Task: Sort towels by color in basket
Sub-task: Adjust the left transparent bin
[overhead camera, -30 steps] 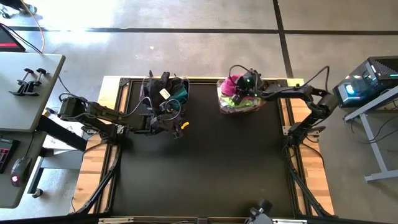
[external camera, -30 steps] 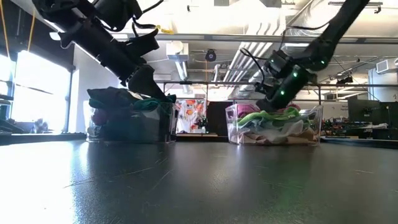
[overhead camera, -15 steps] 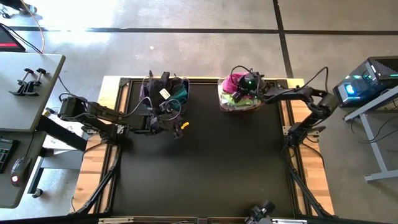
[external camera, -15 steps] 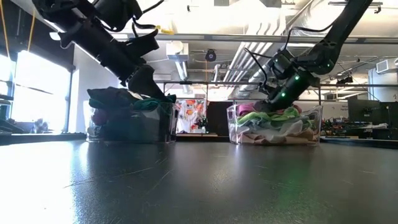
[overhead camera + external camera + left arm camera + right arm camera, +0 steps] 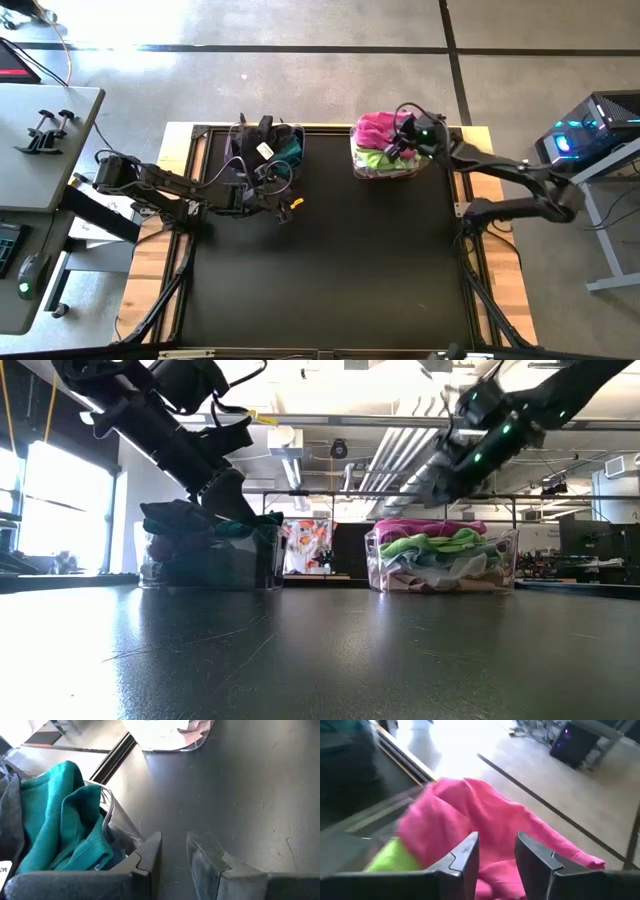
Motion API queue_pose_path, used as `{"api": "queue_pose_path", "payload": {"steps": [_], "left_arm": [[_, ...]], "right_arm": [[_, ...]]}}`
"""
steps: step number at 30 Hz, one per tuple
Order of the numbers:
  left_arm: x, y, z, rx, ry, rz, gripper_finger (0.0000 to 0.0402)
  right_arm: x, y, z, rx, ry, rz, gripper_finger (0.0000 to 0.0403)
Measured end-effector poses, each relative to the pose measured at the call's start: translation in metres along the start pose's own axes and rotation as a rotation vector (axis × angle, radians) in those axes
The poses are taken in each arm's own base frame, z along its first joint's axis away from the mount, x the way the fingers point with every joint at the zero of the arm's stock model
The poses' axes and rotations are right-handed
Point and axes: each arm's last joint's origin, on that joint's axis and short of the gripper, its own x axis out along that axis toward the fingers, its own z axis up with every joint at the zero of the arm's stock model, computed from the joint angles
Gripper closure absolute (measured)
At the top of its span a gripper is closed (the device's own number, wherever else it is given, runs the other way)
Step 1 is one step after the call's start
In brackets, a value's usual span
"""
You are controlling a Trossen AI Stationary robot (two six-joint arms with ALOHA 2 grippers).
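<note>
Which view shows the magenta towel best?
The right wrist view: the magenta towel fills the picture beyond the open right gripper, lying above a lime green towel. The high view shows it small, on top of the right basket. The low view shows only its edge over the pile. The left wrist view misses it.

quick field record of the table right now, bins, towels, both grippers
left bin: clear, holds dark towels and a teal towel
right bin: clear, holds bright towels, magenta towel on top, lime green towel under it
left gripper: beside the left bin's corner, low over the table, fingers a little apart, nothing between them
right gripper: above the right bin, over the magenta towel, fingers apart, holding nothing
table: black mat
</note>
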Motion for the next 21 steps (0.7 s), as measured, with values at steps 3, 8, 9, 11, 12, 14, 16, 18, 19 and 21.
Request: {"api": "queue_pose_path", "payload": {"steps": [3,8,9,11,12,14,16,18,19,21], "left_arm": [[0.0,0.0,0.0,-0.004,0.0,0.0,0.0323],[0.001,0.001,-0.001,-0.02,0.01,-0.016,0.0323],[0.001,0.001,-0.002,-0.016,0.02,-0.033,0.0323],[0.001,0.0,-0.004,-0.01,0.043,-0.048,0.0323],[0.001,0.0,-0.006,-0.008,0.057,-0.047,0.0323],[0.001,0.001,-0.01,-0.002,0.082,-0.044,0.0323],[0.003,0.004,-0.017,0.0,0.101,-0.04,0.0323],[0.007,0.007,-0.026,-0.003,0.115,-0.045,0.0323],[0.008,0.009,-0.031,-0.01,0.117,-0.047,0.0323],[0.011,0.013,-0.041,-0.027,0.117,-0.038,0.0323]], "right_arm": [[-0.019,0.008,0.005,-0.01,-0.022,0.047,0.0285],[-0.038,0.043,-0.001,-0.094,0.018,0.338,0.0285],[-0.04,0.052,-0.005,-0.112,0.035,0.43,0.0285],[-0.042,0.069,-0.019,-0.15,0.073,0.587,0.0285],[-0.042,0.076,-0.026,-0.169,0.093,0.632,0.0285],[-0.042,0.087,-0.042,-0.204,0.127,0.643,0.0285],[-0.038,0.094,-0.055,-0.216,0.135,0.536,0.0285],[-0.032,0.096,-0.065,-0.206,0.123,0.404,0.0285],[-0.029,0.097,-0.069,-0.19,0.114,0.352,0.0285],[-0.023,0.096,-0.075,-0.161,0.101,0.279,0.0285]]}}
